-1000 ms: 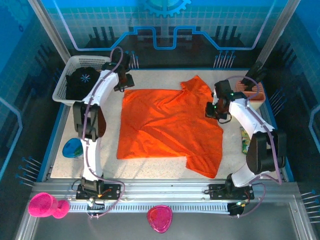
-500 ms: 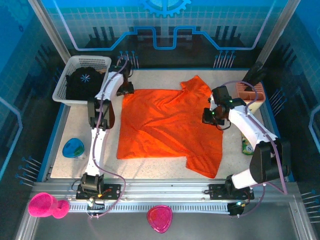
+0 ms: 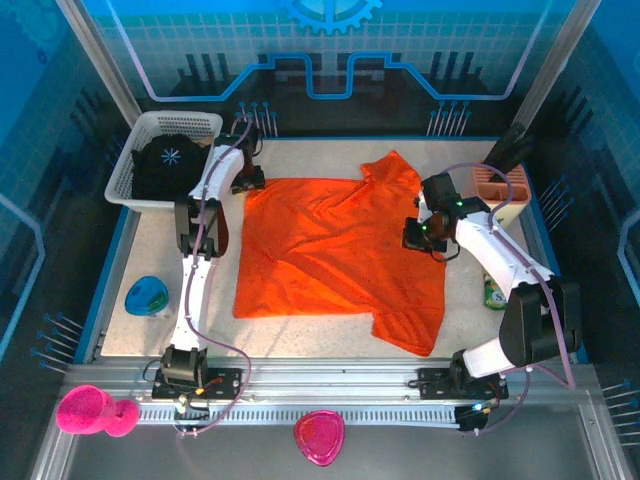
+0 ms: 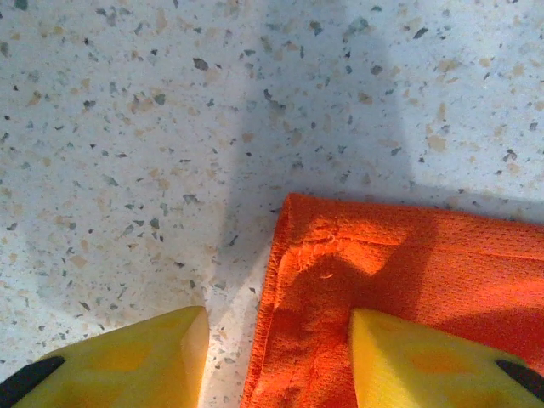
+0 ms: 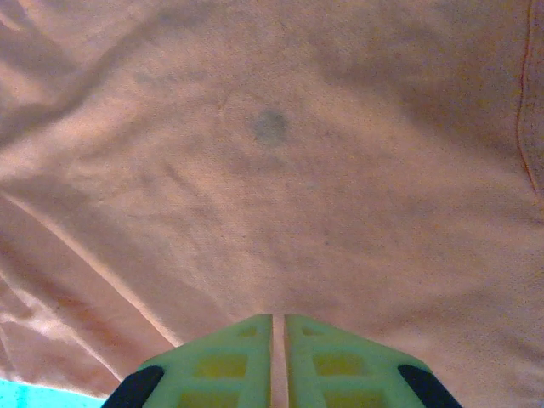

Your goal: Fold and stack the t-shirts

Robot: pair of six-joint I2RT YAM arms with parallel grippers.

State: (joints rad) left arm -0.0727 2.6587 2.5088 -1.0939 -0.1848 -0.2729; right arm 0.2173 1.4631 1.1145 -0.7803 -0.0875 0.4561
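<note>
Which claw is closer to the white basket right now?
Left. The left claw is at the far-left corner of the orange t-shirt, beside the basket; the right claw is over the shirt's right side.

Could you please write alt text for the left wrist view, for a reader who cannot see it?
The left gripper, jaws open, straddles the side hem of an orange shirt near its corner, on a pale speckled table. One yellow finger is over bare table, the other over the cloth.
</note>
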